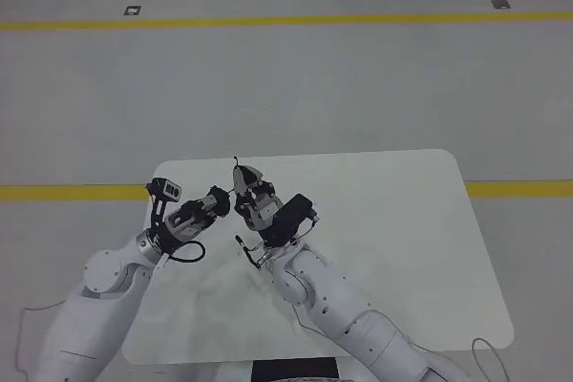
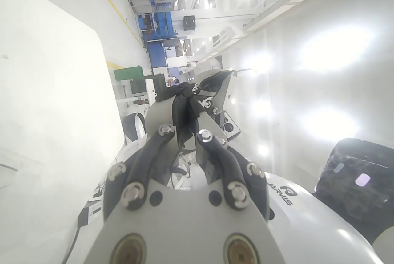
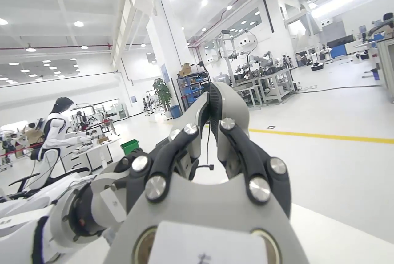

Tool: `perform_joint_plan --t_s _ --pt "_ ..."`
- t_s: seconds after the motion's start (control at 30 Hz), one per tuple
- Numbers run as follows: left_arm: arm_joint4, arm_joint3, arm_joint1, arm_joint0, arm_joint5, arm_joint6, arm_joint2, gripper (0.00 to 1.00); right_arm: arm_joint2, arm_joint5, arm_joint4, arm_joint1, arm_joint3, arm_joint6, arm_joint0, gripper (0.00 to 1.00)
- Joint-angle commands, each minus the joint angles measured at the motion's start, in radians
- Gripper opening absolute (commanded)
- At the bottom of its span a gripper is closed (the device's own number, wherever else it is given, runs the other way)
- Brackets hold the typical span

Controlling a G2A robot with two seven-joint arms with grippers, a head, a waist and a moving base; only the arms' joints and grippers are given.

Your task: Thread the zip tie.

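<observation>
– While both arms hang above the far left part of the table, what is entered for the step?
– Item: zip tie, count one, black and thin. It is held off the table between the two grippers, which stand tip to tip, just beside each other. Step, by my judgement: lining up the tie's tail and head. Threading is not shown as done.
– Grippers?
– Count two. First entry, right gripper: fingers together, clamped on the tie, which hangs down between them to a small bent end. Second entry, left gripper: fingers together on a small dark piece at their tips. I take that for the tie's other end, though the head itself is too small to tell.
– Loop closed?
– Cannot tell. From above, a fine strand rises past the right gripper and a short run crosses toward the left one. Whether the tail sits in the slot is hidden by the pads.
– Next move, entered as advice?
– Fine work. The free tip must meet a very narrow slot squarely, so one gripper would hold steady while the other feeds the tie along its own line. The tie looks limp and springy, and a slight tilt would likely send the tip past the head.
– Other stock?
– Table, count one, white, rounded corners.
</observation>
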Motion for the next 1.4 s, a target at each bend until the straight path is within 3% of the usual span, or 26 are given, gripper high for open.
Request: perform_joint_plan --t_s 0.0,0.63,1.37 --pt "0.0 0.0 0.0 0.0 0.0 0.0 0.0 0.0 0.0 0.0 0.0 0.0 0.0 0.0 0.0 0.0" --pt "0.0 0.0 0.0 0.0 0.0 0.0 0.0 0.0 0.022 0.009 -0.044 -0.007 -0.018 0.068 -0.014 0.0" --pt "0.0 0.0 0.0 0.0 0.0 0.0 0.0 0.0 0.041 0.018 -0.072 -0.02 -0.019 0.079 -0.025 0.0"
